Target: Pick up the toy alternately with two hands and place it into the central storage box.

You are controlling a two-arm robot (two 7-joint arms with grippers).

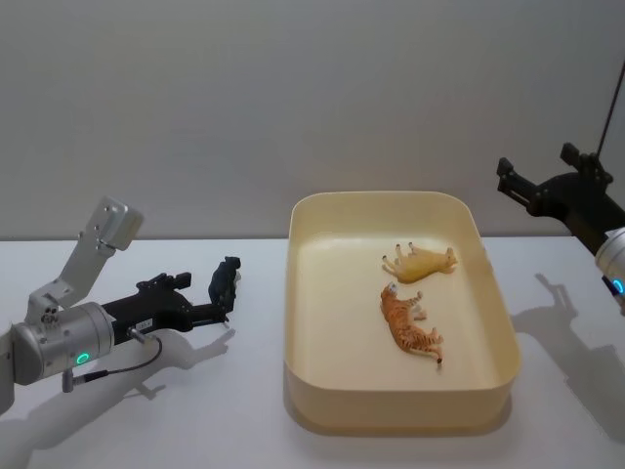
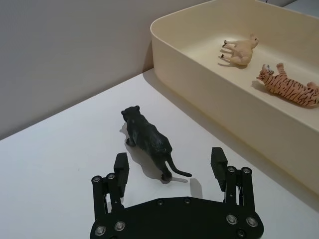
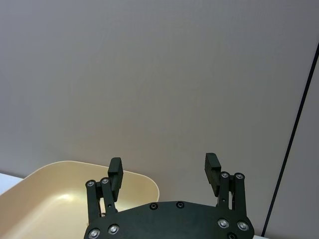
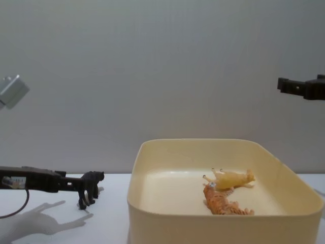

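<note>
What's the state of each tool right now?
Left tool: open, either side of the black panther toy at its tail, not gripping.
Right tool: open, empty, raised right of the storage box.

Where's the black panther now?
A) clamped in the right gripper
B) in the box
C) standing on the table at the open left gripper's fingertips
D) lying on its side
C: the panther stands upright on the table, just ahead of the open left gripper, outside the box.
</note>
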